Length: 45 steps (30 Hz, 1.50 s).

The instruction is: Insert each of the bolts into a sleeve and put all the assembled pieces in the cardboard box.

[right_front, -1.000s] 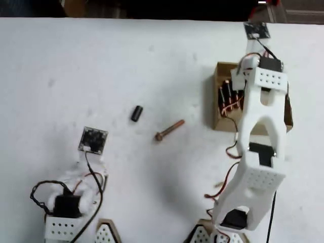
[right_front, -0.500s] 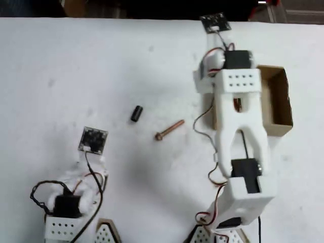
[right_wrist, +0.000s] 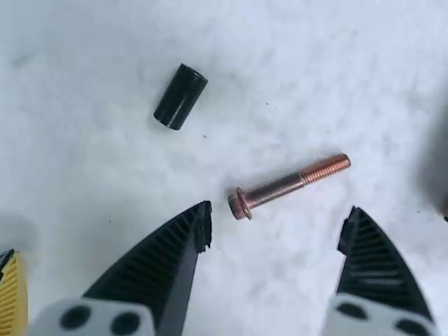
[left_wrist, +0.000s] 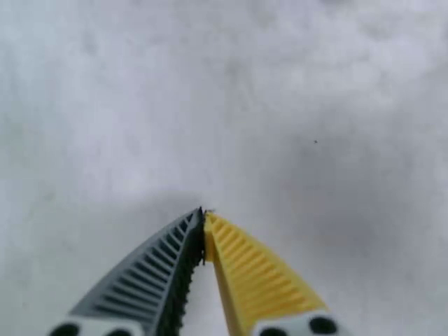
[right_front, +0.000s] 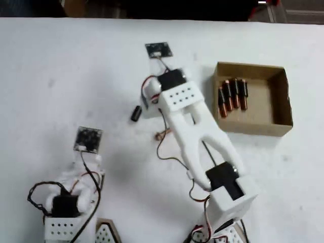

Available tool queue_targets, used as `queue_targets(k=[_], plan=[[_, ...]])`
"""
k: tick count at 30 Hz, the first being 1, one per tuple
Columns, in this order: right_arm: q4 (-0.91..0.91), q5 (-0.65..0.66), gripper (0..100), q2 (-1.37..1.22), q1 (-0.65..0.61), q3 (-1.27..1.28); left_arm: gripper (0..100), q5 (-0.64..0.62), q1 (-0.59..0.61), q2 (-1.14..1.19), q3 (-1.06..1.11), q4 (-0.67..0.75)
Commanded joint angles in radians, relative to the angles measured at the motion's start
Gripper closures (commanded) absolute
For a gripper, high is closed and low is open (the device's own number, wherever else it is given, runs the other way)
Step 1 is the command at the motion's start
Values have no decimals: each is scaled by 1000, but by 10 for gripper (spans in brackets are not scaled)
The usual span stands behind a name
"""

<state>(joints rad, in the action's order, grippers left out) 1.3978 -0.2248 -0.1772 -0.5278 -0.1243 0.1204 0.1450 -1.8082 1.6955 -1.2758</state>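
**Right hand over the last loose bolt.** The right arm [right_front: 185, 126] stretches across the middle of the white bench [right_front: 61, 66]. Its right hand [right_wrist: 276, 217] hangs with jaws spread wide above a copper-coloured bolt [right_wrist: 288, 185] lying flat on the surface. The bolt's flanged head sits just off the tip of one black finger [right_wrist: 175, 252]. A short black sleeve [right_wrist: 180, 96] lies near the bolt, to its left and a little farther away, not touching it. At the far right, the open cardboard box [right_front: 253, 125] holds four assembled pieces [right_front: 233, 96] lined up side by side near its left wall. At the near left, the left hand [left_wrist: 204, 213] hangs over bare bench, its grey and yellow jaws pressed together, gripping nothing.
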Motion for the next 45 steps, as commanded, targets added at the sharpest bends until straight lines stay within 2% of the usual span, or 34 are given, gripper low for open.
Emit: queue_targets(k=[1, 6, 9, 12, 18, 32, 43, 45], plan=[[-90, -32, 730, 54, -22, 28, 977, 3, 73, -12, -3, -11], [-108, -35, 730, 5, -67, 15, 977, 3, 82, -12, -3, -12], [-104, -87, 730, -82, -74, -41, 977, 3, 82, -12, -3, -12], [-88, -115, 732, -188, -73, -138, 977, 3, 82, -12, -3, -12], [-7, -118, 823, -387, -88, -405, 977, 3, 82, -12, -3, -12], [77, -124, 822, -740, -94, -870, 977, 6, 82, -12, -3, -12], [94, -146, 827, -869, -82, -962, 977, 6, 82, -12, -3, -12], [124, -147, 851, -872, -77, -962, 977, 6, 82, -12, -3, -12]])
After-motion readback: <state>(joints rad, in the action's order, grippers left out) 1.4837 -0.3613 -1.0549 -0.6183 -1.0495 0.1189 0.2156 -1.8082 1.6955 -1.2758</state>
